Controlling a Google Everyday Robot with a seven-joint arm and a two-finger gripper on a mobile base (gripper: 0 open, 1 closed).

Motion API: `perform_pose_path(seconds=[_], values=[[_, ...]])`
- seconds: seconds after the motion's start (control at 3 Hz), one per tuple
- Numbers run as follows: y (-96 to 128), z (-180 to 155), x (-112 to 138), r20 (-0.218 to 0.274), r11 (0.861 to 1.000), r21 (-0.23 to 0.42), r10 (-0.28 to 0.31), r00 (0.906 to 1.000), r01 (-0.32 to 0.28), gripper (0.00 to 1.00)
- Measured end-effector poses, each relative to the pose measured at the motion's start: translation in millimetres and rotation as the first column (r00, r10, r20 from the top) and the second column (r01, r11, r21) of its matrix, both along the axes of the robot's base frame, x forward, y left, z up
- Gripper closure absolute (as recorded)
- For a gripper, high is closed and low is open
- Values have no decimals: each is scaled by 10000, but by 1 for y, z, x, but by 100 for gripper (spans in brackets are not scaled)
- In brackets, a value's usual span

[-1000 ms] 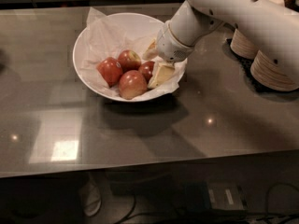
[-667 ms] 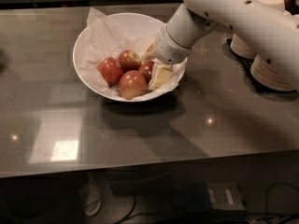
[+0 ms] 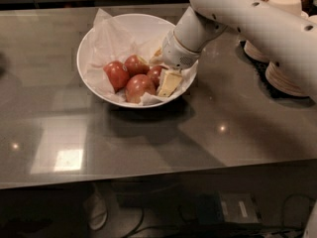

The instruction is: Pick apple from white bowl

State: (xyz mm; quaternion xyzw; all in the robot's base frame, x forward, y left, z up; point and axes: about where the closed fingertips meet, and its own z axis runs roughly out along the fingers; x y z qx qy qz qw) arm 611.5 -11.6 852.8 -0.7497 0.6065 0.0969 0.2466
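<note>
The wide white bowl, lined with crumpled white paper, stands on the dark table at the back centre. Several red apples lie in its near half. The darkest red apple is on the right of the group, partly hidden by my gripper. The gripper reaches down into the bowl's right side from the upper right and sits right at this apple. A rounder red apple lies at the left, another behind it, and a paler one at the front. No sticker shows.
Stacked tan paper bowls stand at the right edge on a dark mat, under my white arm. The glossy table stretches to its front edge near the bottom; cables lie on the floor below.
My arm has shifted slightly to the left over the bowl. The gripper stays at the dark red apple, and the apples have not visibly moved.
</note>
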Motion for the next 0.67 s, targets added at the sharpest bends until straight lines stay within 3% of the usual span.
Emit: perform_pose_path(seconds=[0.67], values=[[-12, 13, 3, -266, 9970, 610, -453, 9986, 469, 91]])
